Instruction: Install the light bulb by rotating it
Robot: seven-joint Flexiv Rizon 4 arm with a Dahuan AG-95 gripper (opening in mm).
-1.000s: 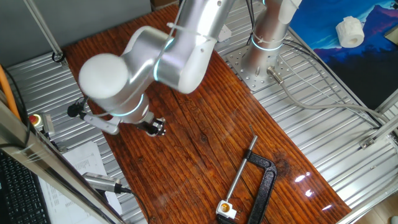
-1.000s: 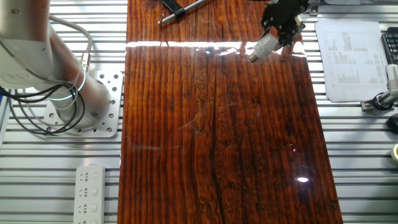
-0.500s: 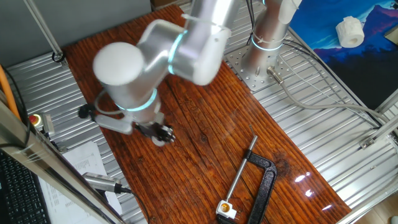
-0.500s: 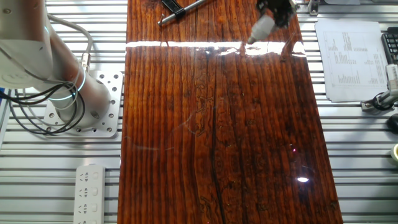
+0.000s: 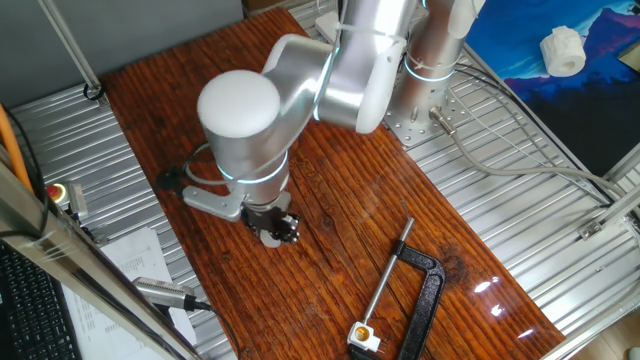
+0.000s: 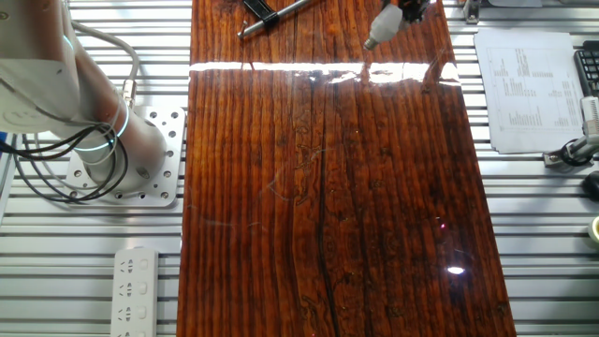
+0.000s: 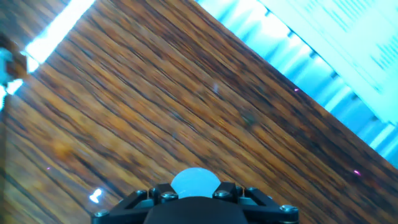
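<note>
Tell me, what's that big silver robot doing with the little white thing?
The robot arm is carrying the light bulb in its gripper, over the brown wooden table. The gripper is shut on the bulb, whose round white part pokes out between the fingers in the hand view. A black clamp lies further along the table, apart from the arm. No socket to screw the bulb into shows in these pictures.

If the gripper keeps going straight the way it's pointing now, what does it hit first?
Probably the bare wooden tabletop. The gripper points down at it holding the light bulb, and the hand view shows only wood grain ahead, so the bulb's screw base would likely touch first. Depth is unclear.
</note>
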